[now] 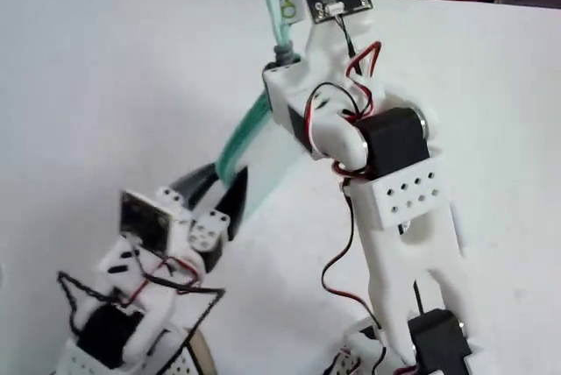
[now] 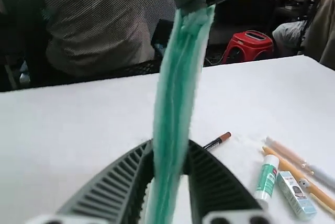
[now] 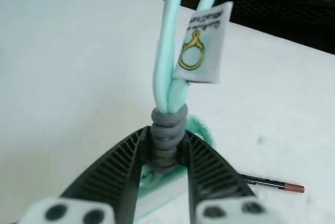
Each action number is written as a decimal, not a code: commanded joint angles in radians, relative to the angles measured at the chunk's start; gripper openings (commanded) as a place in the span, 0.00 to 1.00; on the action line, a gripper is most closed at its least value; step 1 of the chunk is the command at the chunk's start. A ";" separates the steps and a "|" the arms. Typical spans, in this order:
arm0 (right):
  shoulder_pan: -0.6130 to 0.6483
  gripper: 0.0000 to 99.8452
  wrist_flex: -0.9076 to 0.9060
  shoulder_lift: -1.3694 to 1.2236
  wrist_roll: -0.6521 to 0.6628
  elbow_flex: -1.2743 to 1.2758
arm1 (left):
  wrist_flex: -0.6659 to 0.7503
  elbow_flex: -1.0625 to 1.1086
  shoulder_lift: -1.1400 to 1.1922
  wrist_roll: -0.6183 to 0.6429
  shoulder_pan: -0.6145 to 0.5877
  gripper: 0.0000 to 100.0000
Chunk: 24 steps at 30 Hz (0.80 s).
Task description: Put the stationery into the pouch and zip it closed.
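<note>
Plain white table (image 2: 78, 130), no pattern. Held up: mint-green fabric pouch (image 2: 175, 93), paler seam stripes; pale mint cord loop (image 3: 168, 35); grey wound collar (image 3: 167, 116); white paper tag (image 3: 203, 41), yellow ring print. Left gripper (image 2: 171, 153), right gripper (image 3: 167, 135): dark grey ribbed fingers (image 2: 120, 179). On table: slim black pencil (image 2: 215, 141), copper-brown tip; small white tube (image 2: 268, 176), green band; orange pencils (image 2: 296, 174).

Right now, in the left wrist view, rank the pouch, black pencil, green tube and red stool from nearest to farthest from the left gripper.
1. Pouch: clamped in the left gripper.
2. Black pencil: on the table, just beside the gripper.
3. Green tube: farther out on that side.
4. Red stool: beyond the table's far edge.
</note>
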<state>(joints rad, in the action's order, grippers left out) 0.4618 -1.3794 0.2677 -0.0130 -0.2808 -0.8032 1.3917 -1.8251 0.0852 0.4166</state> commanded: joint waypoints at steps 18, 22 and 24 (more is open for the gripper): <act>0.150 0.02 -0.153 -0.008 0.011 0.006 | 0.273 0.135 -0.002 -0.152 0.087 0.02; 0.157 0.02 -0.156 -0.008 0.014 0.008 | 0.272 0.135 -0.002 -0.153 0.087 0.02; 0.162 0.02 -0.157 -0.008 0.041 0.008 | 0.272 0.135 -0.002 -0.181 0.087 0.02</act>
<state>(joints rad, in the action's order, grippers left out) 0.5800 -1.5037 0.2631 -0.0069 -0.2808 -0.5455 1.5512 -1.8251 -0.0545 0.4887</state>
